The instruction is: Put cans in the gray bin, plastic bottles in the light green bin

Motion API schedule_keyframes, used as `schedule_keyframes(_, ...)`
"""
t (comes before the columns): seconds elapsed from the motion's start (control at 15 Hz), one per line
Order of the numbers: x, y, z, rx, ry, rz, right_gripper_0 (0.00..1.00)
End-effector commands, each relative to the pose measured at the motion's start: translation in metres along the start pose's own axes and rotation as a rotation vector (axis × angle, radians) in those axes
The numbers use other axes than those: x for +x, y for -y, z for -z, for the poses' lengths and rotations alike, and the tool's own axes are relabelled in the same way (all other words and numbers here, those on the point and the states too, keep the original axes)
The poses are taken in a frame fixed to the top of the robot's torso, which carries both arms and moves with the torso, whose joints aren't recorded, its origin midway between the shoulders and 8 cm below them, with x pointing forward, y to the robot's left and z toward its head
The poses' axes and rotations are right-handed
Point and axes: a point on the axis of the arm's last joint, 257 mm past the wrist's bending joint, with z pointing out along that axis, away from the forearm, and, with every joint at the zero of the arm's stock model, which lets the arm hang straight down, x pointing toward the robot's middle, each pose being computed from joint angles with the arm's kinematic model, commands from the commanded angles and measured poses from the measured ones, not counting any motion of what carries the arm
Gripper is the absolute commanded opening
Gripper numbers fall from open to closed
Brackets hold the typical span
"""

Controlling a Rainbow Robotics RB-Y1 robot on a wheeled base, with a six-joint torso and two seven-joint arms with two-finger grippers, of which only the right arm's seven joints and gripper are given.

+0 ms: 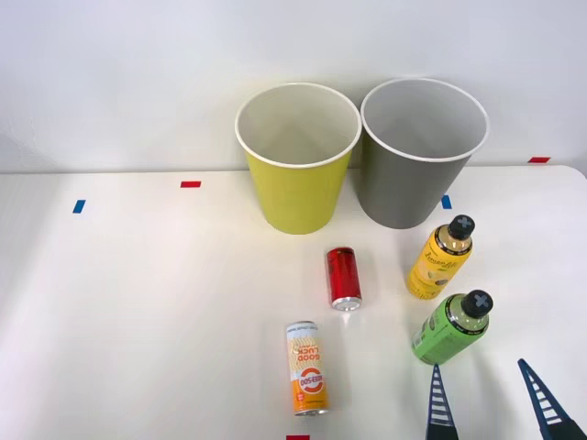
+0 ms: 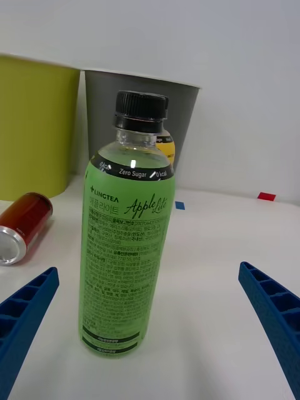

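1. Blue ribbed right end effector [image 1: 491, 396] spread wide, holding nothing, just short of upright green-labelled plastic bottle with black cap [image 2: 125, 225] on white table [image 1: 138, 312].
2. Probably light, smooth, slightly squashy, easily toppled.
3. Best gripped mid-label, then carried to tall lime-green bin [image 1: 296, 156].

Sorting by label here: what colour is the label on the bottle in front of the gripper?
Green, on the bottle; clearest in the right wrist view.

A lab test bench: white table [image 1: 138, 302] with coloured tape markers [image 1: 190, 184]
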Motion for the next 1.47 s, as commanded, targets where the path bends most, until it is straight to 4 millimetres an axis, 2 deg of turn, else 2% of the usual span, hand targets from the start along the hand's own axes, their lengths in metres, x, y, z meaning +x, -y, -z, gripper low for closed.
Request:
schedule_keyframes(0.07, 0.003, -0.002, -0.001, 0.011, -0.014, -0.033, 1.00)
schedule_keyframes(0.33, 0.004, -0.012, -0.012, 0.020, -0.017, -0.152, 1.00)
schedule_keyframes(0.67, -0.002, -0.011, -0.043, -0.005, 0.012, -0.188, 1.00)
schedule_keyframes(0.8, 0.000, -0.018, -0.051, -0.025, 0.002, -0.201, 1.00)
schedule_keyframes(1.07, -0.009, -0.017, -0.069, -0.031, 0.032, -0.198, 1.00)
schedule_keyframes(1.47, -0.012, -0.011, -0.078, -0.022, 0.045, -0.182, 1.00)
